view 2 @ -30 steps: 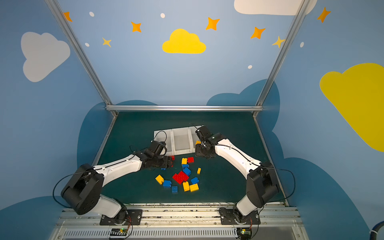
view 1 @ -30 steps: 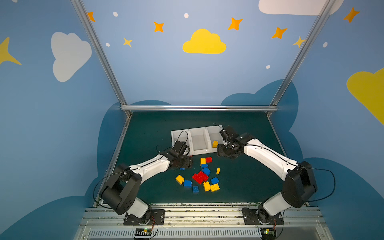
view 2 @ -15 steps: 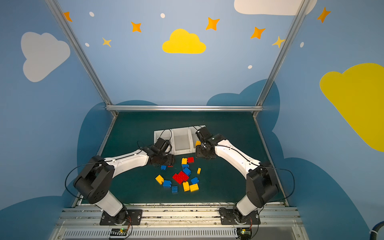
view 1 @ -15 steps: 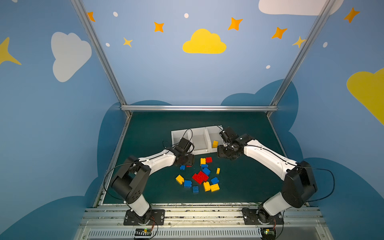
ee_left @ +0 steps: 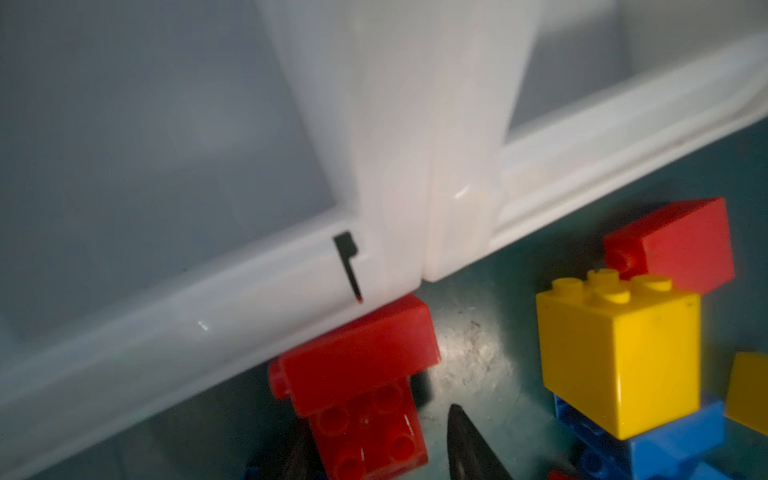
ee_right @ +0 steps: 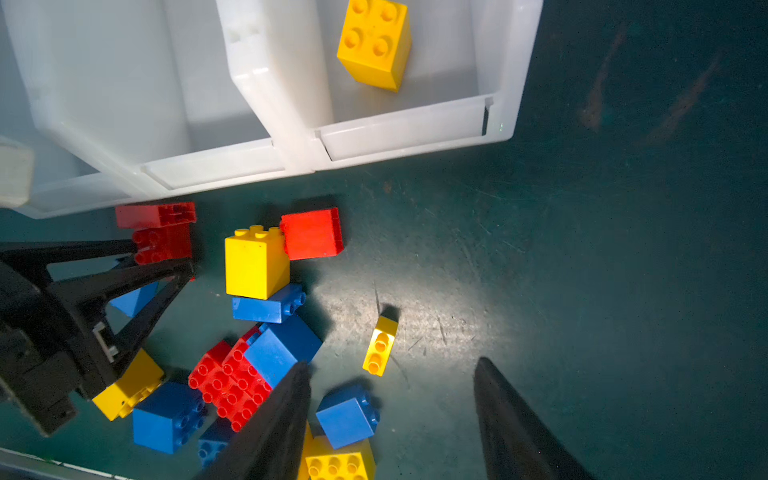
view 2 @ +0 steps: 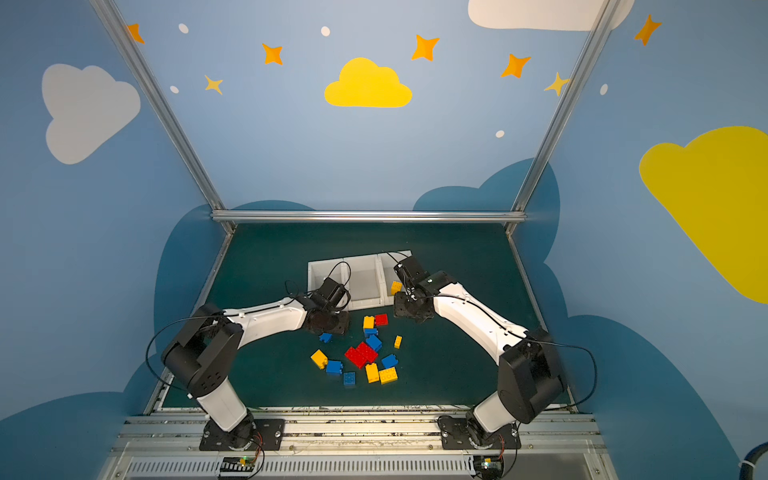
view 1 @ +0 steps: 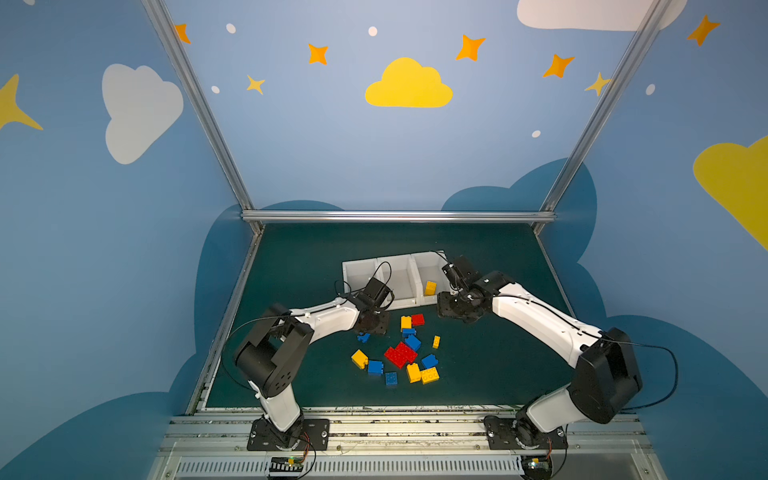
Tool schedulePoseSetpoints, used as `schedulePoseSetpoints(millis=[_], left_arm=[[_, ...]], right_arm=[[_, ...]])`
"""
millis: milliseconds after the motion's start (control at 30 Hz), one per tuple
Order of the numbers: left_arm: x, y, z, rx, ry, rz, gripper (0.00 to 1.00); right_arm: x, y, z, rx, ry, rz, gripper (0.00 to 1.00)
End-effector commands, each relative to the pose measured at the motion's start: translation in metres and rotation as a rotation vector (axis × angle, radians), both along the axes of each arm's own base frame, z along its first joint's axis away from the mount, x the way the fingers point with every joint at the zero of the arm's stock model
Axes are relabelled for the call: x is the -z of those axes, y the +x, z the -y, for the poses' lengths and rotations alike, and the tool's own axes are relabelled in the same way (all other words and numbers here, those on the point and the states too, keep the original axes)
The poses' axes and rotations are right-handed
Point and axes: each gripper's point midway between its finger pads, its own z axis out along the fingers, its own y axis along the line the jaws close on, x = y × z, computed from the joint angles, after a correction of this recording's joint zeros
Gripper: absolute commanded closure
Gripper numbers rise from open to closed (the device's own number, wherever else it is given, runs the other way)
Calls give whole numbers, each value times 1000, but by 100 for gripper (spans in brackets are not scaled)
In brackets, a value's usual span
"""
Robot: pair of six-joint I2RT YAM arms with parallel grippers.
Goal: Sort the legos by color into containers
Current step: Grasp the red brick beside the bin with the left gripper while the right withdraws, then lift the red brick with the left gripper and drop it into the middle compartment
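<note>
Red, yellow and blue legos (view 1: 400, 354) (view 2: 365, 353) lie in a loose pile on the green mat, in front of a row of three white containers (view 1: 360, 262) (view 2: 328, 262). One yellow lego (view 1: 430, 287) (ee_right: 374, 43) lies in the right-hand container. My left gripper (ee_left: 378, 424) (view 1: 376, 326) is low at the containers' front wall. A red lego (ee_left: 365, 411) (ee_right: 162, 245) sits between its fingers, with a small gap to one finger. My right gripper (ee_right: 386, 415) (view 1: 451, 309) hangs open above the mat at the pile's right edge, holding nothing.
A yellow lego stacked on a blue one (ee_left: 619, 353) (ee_right: 257, 266) stands close beside the left gripper, with another red lego (ee_right: 311, 232) leaning on it. A thin yellow lego (ee_right: 380, 345) lies apart. Blue walls and metal posts enclose the mat.
The left arm reached further right to the containers' front wall, and its jaws narrowed around the red lego. The right gripper drew back a little from the right container.
</note>
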Motion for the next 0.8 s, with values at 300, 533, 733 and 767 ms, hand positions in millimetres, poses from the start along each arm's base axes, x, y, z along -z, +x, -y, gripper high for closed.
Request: schedulePoseSetpoints(millis=[300, 533, 733, 767], left_arm=[[9, -6, 0, 25, 56, -27, 64], [10, -13, -1, 32, 61, -36, 68], [2, -26, 2, 51, 52, -41, 69], [0, -28, 3, 54, 48, -39, 70]], right_arm=[[-6, -3, 14, 43, -1, 26, 42], [-10, -3, 18, 49, -1, 34, 43], [-11, -3, 21, 54, -4, 37, 43], [-11, -3, 22, 56, -4, 37, 43]])
